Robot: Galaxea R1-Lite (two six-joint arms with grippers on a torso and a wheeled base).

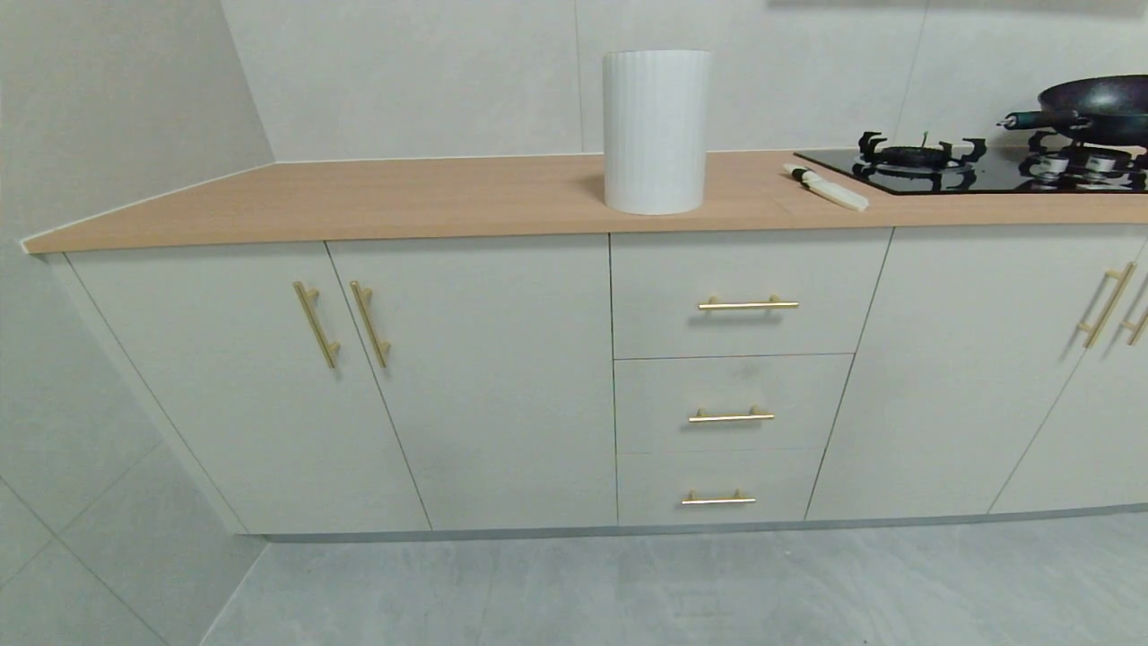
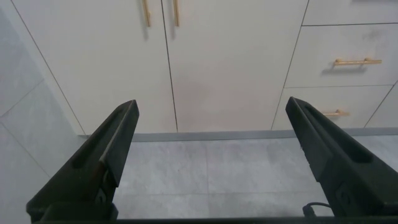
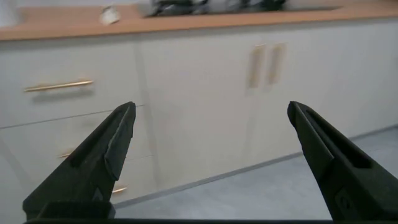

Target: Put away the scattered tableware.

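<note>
Lying on the wooden countertop, the only loose piece of tableware is a utensil with a pale handle and a dark band near one end. It sits flat and angled, just beside the near left corner of the black glass hob; whether it touches the hob edge can't be told. White ribbed container stands upright on the same countertop, to the left of the utensil and apart from it. Its inside is hidden.

Dark pan sits on the far right burner, with its handle pointing left. Left burner is bare.

Under the countertop are a double-door cupboard on the left, a three-drawer stack in the middle, and more doors on the right. All have gold bar handles and all are closed.

Left gripper is spread wide with nothing held. It faces the lower cupboard doors and the grey floor tiles. Right gripper is also spread wide and empty. It faces the drawer fronts and right-hand doors, with the countertop edge above. A small blurry white thing sits on that countertop, likely the utensil's end, but that can't be confirmed.
</note>
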